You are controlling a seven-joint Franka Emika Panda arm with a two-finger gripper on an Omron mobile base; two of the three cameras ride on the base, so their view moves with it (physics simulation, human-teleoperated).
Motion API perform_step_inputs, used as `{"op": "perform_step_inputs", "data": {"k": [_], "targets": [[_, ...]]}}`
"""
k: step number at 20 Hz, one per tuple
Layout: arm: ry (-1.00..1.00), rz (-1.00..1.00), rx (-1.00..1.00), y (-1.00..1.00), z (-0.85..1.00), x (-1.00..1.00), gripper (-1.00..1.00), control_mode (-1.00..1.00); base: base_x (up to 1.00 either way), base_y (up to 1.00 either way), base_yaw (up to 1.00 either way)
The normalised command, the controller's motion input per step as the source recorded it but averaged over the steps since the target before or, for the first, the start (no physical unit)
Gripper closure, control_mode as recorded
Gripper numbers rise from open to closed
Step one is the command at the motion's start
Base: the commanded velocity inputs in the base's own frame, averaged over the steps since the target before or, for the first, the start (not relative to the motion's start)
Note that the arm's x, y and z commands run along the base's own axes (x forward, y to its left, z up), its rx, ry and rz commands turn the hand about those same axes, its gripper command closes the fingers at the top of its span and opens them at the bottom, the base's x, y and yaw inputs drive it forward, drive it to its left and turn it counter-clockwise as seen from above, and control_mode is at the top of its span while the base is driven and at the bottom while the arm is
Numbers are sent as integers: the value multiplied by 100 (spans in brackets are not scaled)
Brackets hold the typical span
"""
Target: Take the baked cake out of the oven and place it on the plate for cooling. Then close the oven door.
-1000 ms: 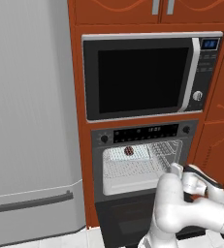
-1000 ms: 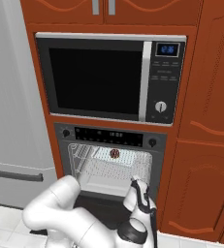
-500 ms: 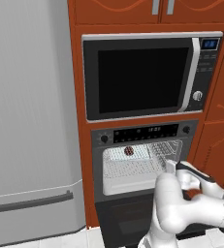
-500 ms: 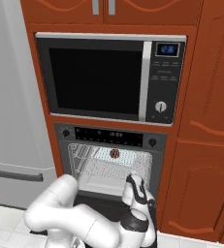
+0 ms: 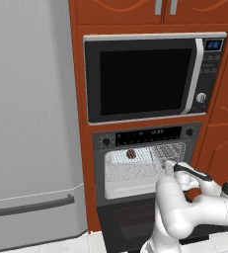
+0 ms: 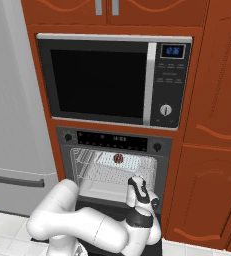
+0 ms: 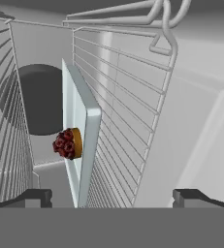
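The black built-in oven (image 5: 147, 163) with its pale cavity stands open under the silver-trimmed microwave (image 5: 152, 76), its wide black door (image 5: 130, 222) dropped down flat in front, which is why the white arm can lean in over it. The small round reddish-brown cake (image 5: 131, 154) sits on a pale tray (image 7: 82, 145) resting on the wire rack (image 5: 135, 160), toward the back edge and a little left of the rack's middle, well clear of the cavity walls.

The pincer (image 7: 111, 196) hovers at the oven mouth, toward the right-hand side of the opening, released, jaws spread wide with nothing between them. It looks rolled on its side, since from the hand the rack and tray appear to stand upright; I judge this is a lining-up for a reach inward.

Room is tight: the ribbed rack guides (image 7: 7, 121) line the side walls and a second rack's rim (image 7: 123, 19) runs close by. The cake lies off to one side of the jaws' line, so a sideways correction seems needed before going deeper. No plate can be seen from here.
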Motion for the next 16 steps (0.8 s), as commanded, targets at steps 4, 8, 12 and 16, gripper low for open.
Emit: {"op": "perform_step_inputs", "data": {"k": [4, 8, 12, 16], "targets": [[-1, 0, 3, 13, -53, 4, -100, -100, 0, 0, 0], [-1, 0, 3, 16, -56, 3, -100, -100, 0, 0, 0], [-2, 0, 4, 13, -48, 2, -100, -100, 0, 0, 0], [-4, 0, 5, 4, -31, 6, -100, -100, 0, 0, 0]]}}
